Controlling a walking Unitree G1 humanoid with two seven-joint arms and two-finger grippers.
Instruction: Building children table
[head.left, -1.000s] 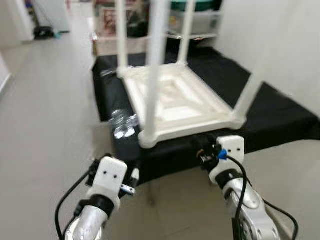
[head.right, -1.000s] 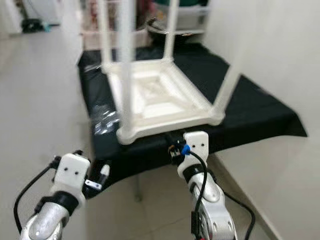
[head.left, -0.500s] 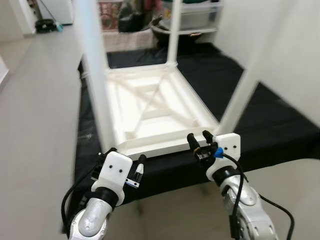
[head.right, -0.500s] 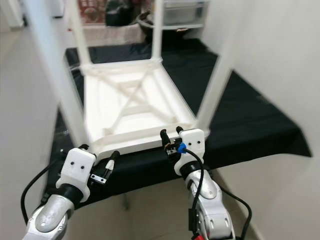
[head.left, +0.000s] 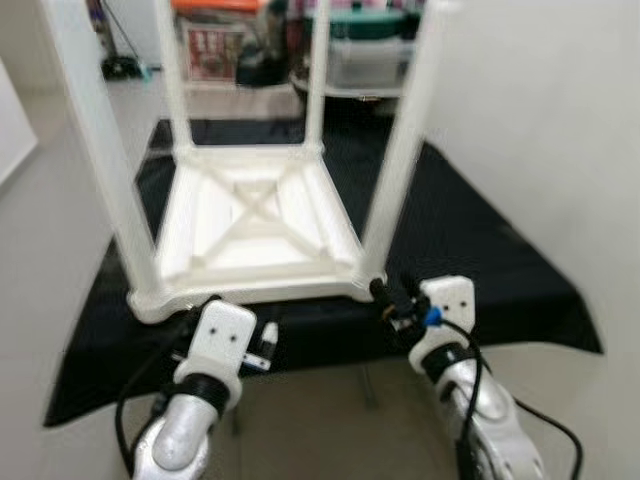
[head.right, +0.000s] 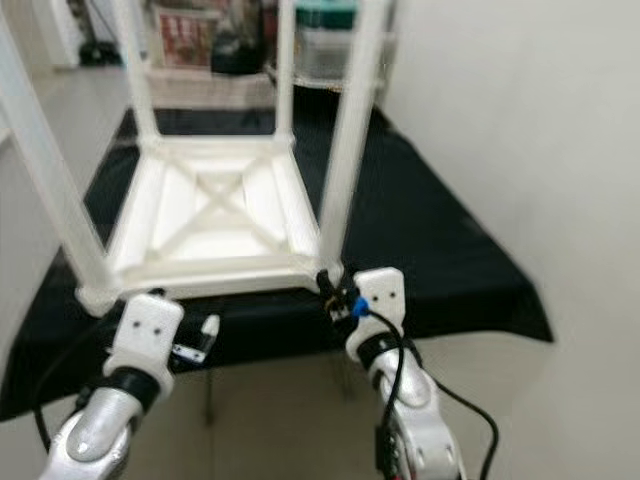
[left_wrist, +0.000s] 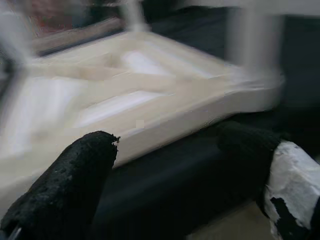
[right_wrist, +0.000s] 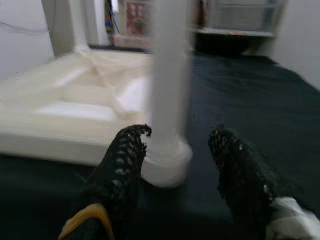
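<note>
A white children table (head.left: 250, 225) lies upside down on a low platform draped in black cloth (head.left: 470, 250), its legs standing straight up. My right gripper (head.left: 390, 288) is open just in front of the table's near right corner, where a leg (right_wrist: 167, 90) rises from its base. My left gripper (head.left: 240, 318) is open at the table's near edge (left_wrist: 165, 120), toward the near left corner. Both pairs of black fingers (right_wrist: 120, 170) hold nothing. The left wrist view is blurred.
A white wall (head.left: 560, 150) runs close along the right. Shelves with storage boxes (head.left: 370, 60) stand behind the platform. Grey floor (head.left: 300, 420) lies under my arms and to the left, beside a white panel (head.left: 10, 130).
The camera has swung and moved in, so the table now sits more squarely ahead. Both grippers stay open at the table's near edge, the right one now at the corner leg.
</note>
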